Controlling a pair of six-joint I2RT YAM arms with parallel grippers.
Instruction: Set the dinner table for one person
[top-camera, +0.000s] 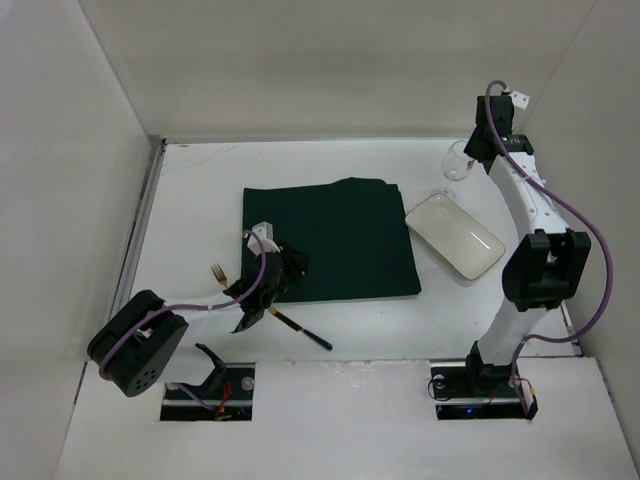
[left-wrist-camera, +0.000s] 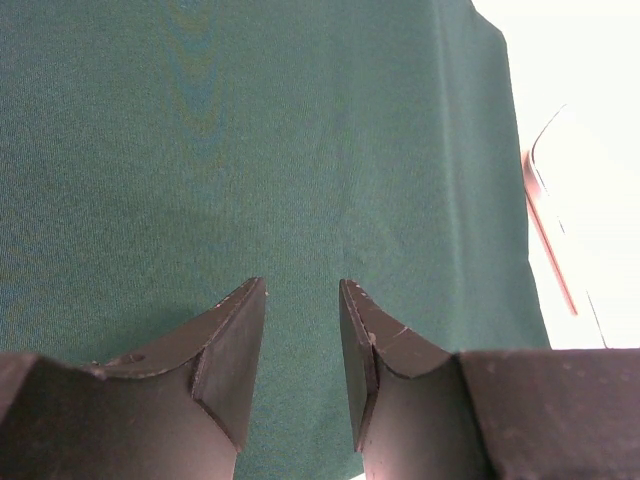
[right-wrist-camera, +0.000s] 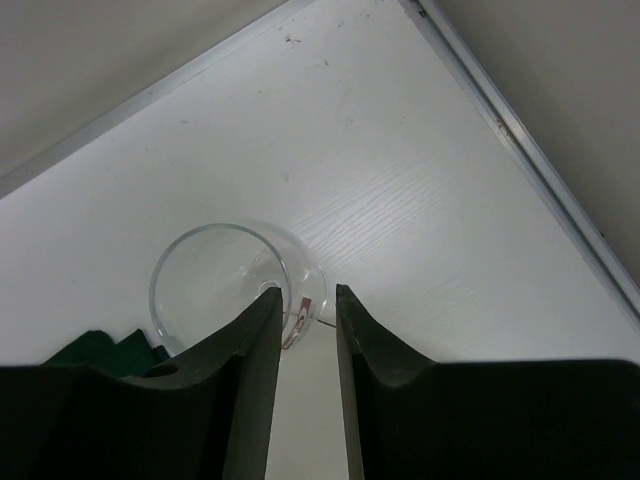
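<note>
No legible text, numbers or brand marks are showing in any of the three views. In the right wrist view a small red-and-white sticker (right-wrist-camera: 297, 320) is showing on the glass (right-wrist-camera: 215, 285), but its print is too small to read.

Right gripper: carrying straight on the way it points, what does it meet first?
Likely the clear glass, its rim at the fingertips of the right gripper, mostly left of the gap; beyond, bare dinner table. Depth unclear.
</note>
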